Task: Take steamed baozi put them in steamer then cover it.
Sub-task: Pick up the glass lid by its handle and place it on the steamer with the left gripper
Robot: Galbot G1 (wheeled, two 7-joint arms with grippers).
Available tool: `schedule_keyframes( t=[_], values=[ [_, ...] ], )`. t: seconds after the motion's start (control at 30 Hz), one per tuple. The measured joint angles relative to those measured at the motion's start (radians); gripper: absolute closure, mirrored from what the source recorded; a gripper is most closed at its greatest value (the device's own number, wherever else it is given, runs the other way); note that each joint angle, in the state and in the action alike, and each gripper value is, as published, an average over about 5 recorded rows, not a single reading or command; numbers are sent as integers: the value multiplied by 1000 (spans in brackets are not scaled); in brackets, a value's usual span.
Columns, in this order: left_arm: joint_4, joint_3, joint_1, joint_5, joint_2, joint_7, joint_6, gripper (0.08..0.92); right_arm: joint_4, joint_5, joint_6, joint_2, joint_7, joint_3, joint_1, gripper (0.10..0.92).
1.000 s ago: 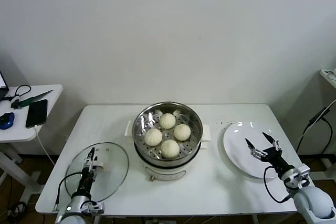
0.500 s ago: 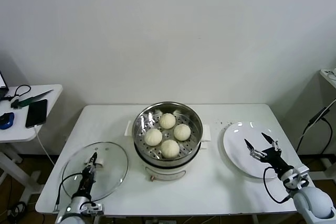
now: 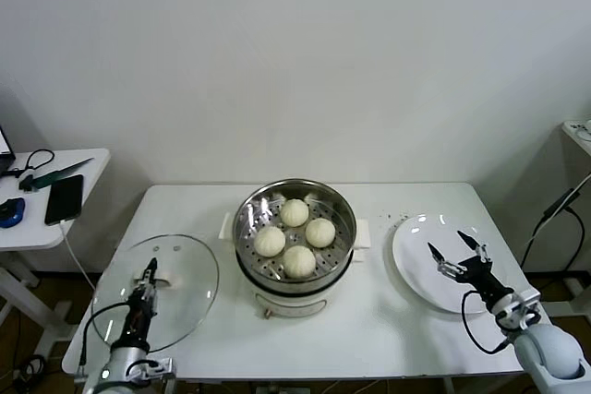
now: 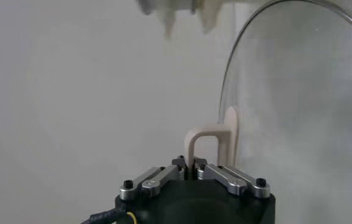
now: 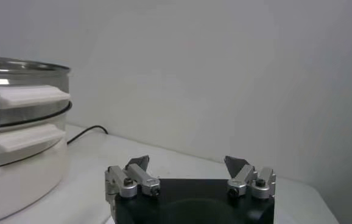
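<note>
Head view shows the four buns (image 3: 295, 236) already sitting inside the steamer (image 3: 295, 244) at the middle of the table (image 3: 406, 320), so only the covering step looks left to do. Near the table's front left corner the left gripper (image 3: 145, 280) has its fingers pressed together on the white handle (image 4: 211, 143) of the glass lid (image 3: 164, 292). The left wrist view shows that handle pinched between the fingertips, with the lid's rim curving away beside it, tilted rather than lying flat. Gripping the handle is the sensible hold: it is the one part thin enough to pinch, and it lets the lid hang clear while being carried over the pot.

Over by the right edge, the right gripper (image 3: 457, 255) hovers above the white plate (image 3: 420, 244) with its fingers spread wide and nothing between them. It appears to be waiting out of the way.

My reading is that the lid must next be lifted, moved toward the table's centre and lowered level onto the steamer's rim. A lid that is tilted could catch on that rim or swing in the pinch.
</note>
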Motion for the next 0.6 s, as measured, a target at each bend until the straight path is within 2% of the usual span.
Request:
schedule_keyframes(
  t=[0.27,0.43,0.6],
  values=[
    [-195,39,69,-36,64,27,187,851,-14,-16,0,-15,0,-22,25,203],
    [-278,101,68,-69,142,48,319,851,-28,-28,-2,-23,0,-39,46,203],
    [-327,208,17,-90,230,98,455,851,-42,-41,-7,-26,2,-56,71,203]
  ],
)
